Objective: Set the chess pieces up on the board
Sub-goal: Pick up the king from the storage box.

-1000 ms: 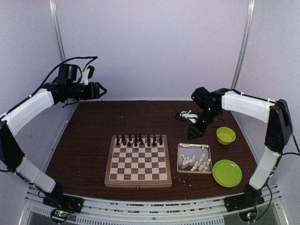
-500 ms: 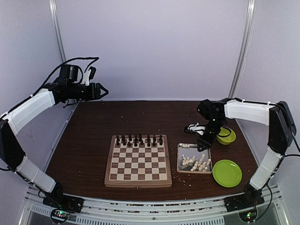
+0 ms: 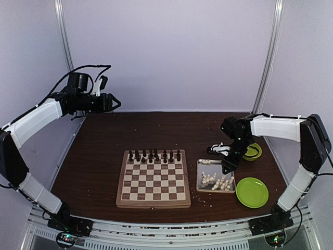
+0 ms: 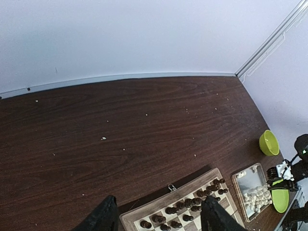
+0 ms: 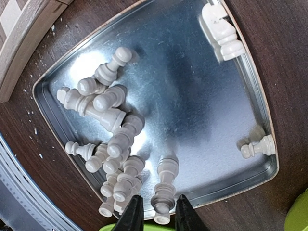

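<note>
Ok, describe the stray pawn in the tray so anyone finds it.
Find the metal tray right of the board. The pawn lies on its side alone in its far right corner, away from the heap and smaller than the other stray.

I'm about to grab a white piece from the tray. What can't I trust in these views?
Top view: chess pieces in the tray too small to type.
Right wrist view: right gripper cut by the bottom edge; height above tray unclear.
Left wrist view: the board runs off the bottom edge, partly behind the left gripper.
</note>
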Controlling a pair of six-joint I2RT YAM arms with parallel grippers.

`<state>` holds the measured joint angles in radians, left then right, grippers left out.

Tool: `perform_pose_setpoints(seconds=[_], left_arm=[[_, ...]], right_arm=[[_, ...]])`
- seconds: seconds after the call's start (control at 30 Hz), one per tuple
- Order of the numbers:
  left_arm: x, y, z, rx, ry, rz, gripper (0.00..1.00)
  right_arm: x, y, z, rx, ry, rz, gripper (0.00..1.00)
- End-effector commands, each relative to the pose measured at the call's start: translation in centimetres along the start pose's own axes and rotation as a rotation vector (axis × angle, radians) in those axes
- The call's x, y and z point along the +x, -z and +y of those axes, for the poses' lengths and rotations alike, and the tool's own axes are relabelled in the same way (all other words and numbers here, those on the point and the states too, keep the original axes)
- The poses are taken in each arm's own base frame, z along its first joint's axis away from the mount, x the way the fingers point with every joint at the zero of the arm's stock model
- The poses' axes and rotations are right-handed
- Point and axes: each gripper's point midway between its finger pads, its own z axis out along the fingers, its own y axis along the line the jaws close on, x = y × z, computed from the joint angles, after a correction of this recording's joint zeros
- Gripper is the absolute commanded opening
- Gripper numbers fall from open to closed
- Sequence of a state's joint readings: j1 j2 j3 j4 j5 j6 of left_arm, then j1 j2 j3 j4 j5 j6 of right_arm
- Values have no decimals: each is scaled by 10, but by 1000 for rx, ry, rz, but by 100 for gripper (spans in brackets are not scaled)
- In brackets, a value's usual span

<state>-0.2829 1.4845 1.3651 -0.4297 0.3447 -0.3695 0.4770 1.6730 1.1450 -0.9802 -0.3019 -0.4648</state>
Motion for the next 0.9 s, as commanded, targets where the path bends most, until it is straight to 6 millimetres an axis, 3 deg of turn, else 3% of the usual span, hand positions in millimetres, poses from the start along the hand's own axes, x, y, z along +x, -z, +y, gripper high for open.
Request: perform_pose_setpoints(seconds=[0.0,0.27,0.5,0.87], left_arm=[[-15,3,-4,16,-12,-36,60],[-14,3,-3,14,-10,-34,60],[-13,2,-3,17,-6,-28,60],[-14,3,-3,17,-4,-27,60]], right_arm=[[1,-8,0,-15,-10,10,22],[6,-17,-4,-2,-21,37,21],[6,-21,-6,-16,-29,39,5],[-18,8,-8,-302,-160,-142,0]])
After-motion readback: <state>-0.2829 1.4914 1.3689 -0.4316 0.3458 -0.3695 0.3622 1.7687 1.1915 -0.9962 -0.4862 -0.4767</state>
